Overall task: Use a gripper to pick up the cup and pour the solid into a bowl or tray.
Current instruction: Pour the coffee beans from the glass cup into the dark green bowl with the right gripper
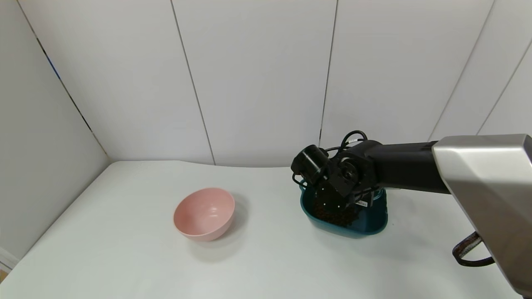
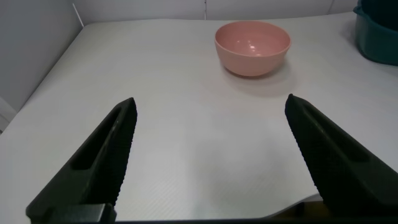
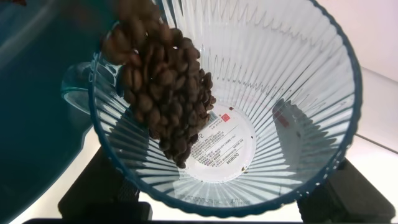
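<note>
Nearest the right wrist camera, the translucent pale blue ribbed cup is tipped, its black right gripper fingers pinching the cup's sides. Small dark brown coffee-bean pieces slide along its wall toward the rim, over the dark teal rounded plastic basin. The left gripper hangs spread above the white table, the round pink bowl beyond

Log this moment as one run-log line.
phase: pouring | right gripper: holds cup tipped over basin | beans: spilling out | left gripper: idle, open
</note>
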You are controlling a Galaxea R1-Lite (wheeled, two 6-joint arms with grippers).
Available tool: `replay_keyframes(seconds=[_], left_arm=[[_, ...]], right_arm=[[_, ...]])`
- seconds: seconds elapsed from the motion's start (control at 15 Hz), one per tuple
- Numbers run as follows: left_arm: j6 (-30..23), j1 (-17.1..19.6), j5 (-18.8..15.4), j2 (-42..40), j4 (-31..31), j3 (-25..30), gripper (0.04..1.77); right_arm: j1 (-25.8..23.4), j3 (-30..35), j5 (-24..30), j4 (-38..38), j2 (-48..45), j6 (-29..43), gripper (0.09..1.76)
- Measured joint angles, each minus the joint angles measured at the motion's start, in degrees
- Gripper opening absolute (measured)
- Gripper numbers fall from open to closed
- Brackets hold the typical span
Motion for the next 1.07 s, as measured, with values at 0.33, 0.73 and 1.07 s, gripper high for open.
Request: replay_keyframes(seconds=[0.33,0.73,1.07], left_arm=[[0.00,0.00,0.00,0.00,0.00,0.00,1.72],[0.00,0.00,0.00,0.00,0.00,0.00,1.72],[0.00,0.00,0.00,0.00,0.02,0.00,1.72]], right_arm=[[0.15,0.11,-0.34,0.09,-0.05,0.00,1.34],[0.50,0.33,-1.57,0.11,0.02,-0.20,1.34],[0.63,0.33,-1.61,0.09,0.26,-0.20,1.34]])
